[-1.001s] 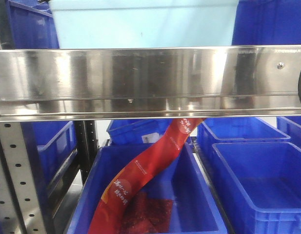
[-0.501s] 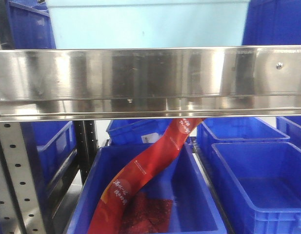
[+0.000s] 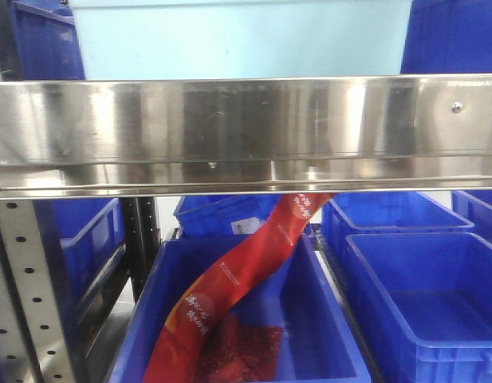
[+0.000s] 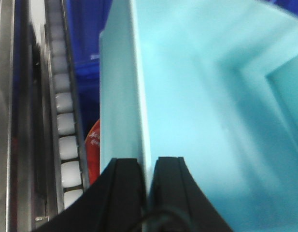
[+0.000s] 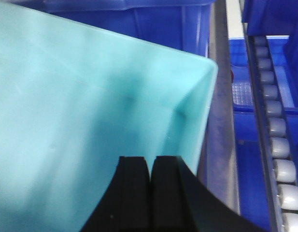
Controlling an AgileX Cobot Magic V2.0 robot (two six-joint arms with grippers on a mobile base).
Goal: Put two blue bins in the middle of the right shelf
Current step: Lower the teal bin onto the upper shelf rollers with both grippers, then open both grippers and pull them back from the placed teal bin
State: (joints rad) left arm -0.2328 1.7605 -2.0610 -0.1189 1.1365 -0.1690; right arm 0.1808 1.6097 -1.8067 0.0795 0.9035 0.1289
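Observation:
A light blue bin (image 3: 230, 40) fills the top of the front view, above the steel shelf rail (image 3: 246, 132). In the left wrist view my left gripper (image 4: 148, 162) is shut on the bin's thin side wall (image 4: 139, 96), one finger on each side. In the right wrist view my right gripper (image 5: 151, 159) has its jaws pressed almost together where the bin's wall (image 5: 202, 111) runs down to them, and the bin's inside (image 5: 81, 96) spreads to the left. Dark blue bins (image 3: 425, 295) stand on the lower level.
A dark blue bin (image 3: 309, 319) below holds a long red packet (image 3: 238, 287). More dark blue bins stand at the top left (image 3: 46, 40) and top right (image 3: 453, 36). White roller tracks (image 4: 66, 125) (image 5: 279, 145) run beside the light blue bin. A perforated steel post (image 3: 26, 303) stands at the left.
The light blue bin has grown wider in the front view, coming toward the camera. The shelf and the lower bins have not moved.

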